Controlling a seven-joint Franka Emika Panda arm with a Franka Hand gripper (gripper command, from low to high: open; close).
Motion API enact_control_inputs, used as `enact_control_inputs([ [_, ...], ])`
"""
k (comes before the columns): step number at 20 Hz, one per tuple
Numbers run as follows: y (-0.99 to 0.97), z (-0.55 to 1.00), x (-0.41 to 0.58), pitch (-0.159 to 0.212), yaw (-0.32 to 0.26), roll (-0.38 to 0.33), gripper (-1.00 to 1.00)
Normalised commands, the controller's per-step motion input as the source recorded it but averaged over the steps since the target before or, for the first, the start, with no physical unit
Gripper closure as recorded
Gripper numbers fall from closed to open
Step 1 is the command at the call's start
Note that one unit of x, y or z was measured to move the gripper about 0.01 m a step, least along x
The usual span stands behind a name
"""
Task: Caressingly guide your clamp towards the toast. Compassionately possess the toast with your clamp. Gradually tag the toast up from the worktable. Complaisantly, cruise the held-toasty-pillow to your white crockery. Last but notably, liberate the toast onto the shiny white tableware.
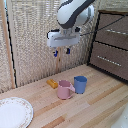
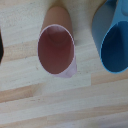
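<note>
Tool (image 1: 61,51) high above table, seemingly open

The plate (image 1: 14,112) is cut off by the exterior view's left and bottom edges. The toast (image 1: 52,83) is too small to show detail. In the wrist view the blue cup (image 2: 114,42) runs off the edge, and a dark shape (image 2: 1,49) at another edge cannot be identified

No readable text, labels, brands or numbers in either view. Pink mug (image 1: 64,89), blue cup (image 1: 80,84), plate (image 1: 14,113) at lower left and drawers (image 1: 111,44) at upper right all carry no legible markings.
</note>
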Motion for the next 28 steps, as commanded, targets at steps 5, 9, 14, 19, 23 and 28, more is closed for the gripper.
enact_control_inputs([
  [5, 0.03, -0.18, 0.519, -0.001, 0.012, 0.000, -1.00],
  [9, 0.00, -0.21, 0.605, 0.049, 0.046, 0.000, -1.00],
  [14, 0.03, -0.24, 0.372, 0.088, 0.077, -0.017, -1.00],
  [19, 0.04, -0.37, 0.224, 0.110, 0.108, -0.049, -1.00],
  [23, 0.00, -0.40, 0.231, 0.077, 0.142, -0.043, -1.00],
  [28, 0.00, -0.36, 0.397, 0.009, 0.185, -0.038, -1.00],
])
